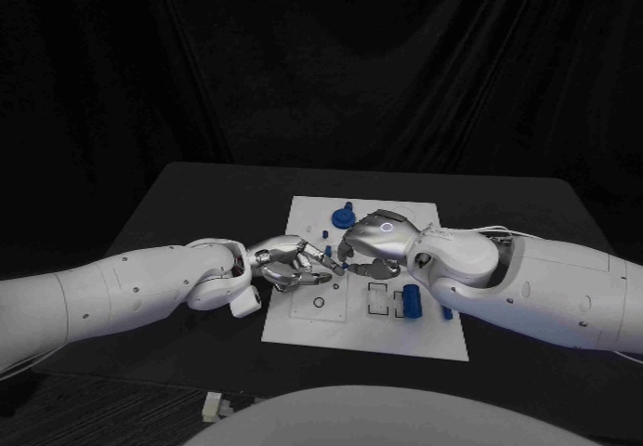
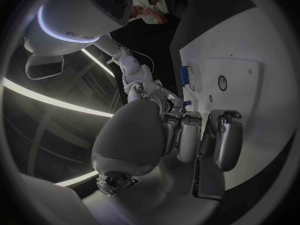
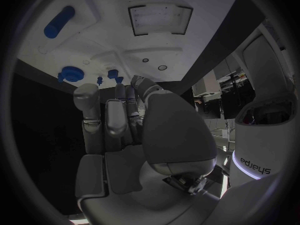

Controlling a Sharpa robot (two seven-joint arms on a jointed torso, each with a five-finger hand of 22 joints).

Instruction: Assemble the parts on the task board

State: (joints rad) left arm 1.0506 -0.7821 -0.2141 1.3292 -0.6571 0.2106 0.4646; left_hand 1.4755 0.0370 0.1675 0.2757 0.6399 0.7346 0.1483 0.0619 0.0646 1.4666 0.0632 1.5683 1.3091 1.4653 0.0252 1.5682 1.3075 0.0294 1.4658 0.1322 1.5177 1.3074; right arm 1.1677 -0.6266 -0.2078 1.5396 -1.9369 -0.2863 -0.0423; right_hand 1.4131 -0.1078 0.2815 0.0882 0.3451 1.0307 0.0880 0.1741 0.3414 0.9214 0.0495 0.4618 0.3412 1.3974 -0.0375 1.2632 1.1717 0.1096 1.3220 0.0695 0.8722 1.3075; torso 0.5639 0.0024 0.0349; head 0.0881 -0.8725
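Note:
The white task board (image 1: 302, 325) lies mid-table. My left hand (image 1: 288, 265) hovers at the board's left edge and is nearly closed, with no part visible between thumb and fingers. My right hand (image 1: 369, 246) hangs over the board's middle, fingers close together and facing the left hand's fingertips. A small blue bit (image 1: 346, 267) shows between the two hands. The right fingertips (image 3: 119, 92) sit right by small blue parts (image 3: 114, 74); I cannot tell whether they pinch one. A blue round part (image 1: 345, 219) (image 3: 72, 75) stands at the board's far end. A blue cylinder (image 1: 413, 299) (image 3: 59, 21) lies near the right edge.
Rectangular recesses (image 1: 379, 299) and a small round hole (image 1: 319, 302) mark the board's near half. Another small blue piece (image 1: 446, 312) sits at the board's right edge. Black table (image 1: 175, 232) surrounds the board. A small pale object (image 1: 212, 407) lies at the table's near edge.

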